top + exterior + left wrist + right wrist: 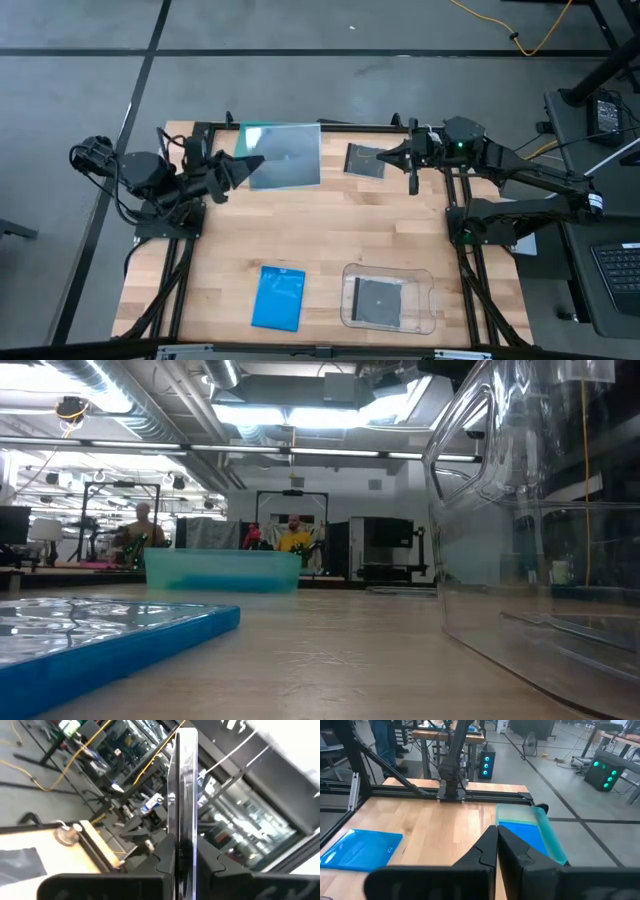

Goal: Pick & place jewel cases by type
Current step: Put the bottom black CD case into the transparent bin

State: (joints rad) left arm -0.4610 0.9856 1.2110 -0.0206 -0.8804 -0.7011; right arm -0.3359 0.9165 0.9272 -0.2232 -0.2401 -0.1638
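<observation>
My left gripper (247, 166) reaches in from the table's left over the teal tray (290, 150) and is shut on a thin dark grey and clear jewel case (182, 780), which I see edge-on in the left wrist view. A blue case (522, 837) lies in that tray. My right gripper (388, 157) is shut with nothing in it. It points toward the table's left, above a dark jewel case (363, 162) that lies flat at the far side. Another blue case (279, 297) lies flat near the front edge. My left gripper pinches the jewel case by one edge (183, 845) between its two fingers (167, 860). The fingers come in roughly level from the table's left. The case lies roughly flat in the hold, sticks out past the fingertips and is lifted clear of the table.
A larger clear plastic tray (425, 300) holding a dark case (378, 300) stands at the front right. Black frame rails (300, 125) run along the table's far and side edges. Bare wood (330, 225) lies in the middle. People and benches show in the room behind.
</observation>
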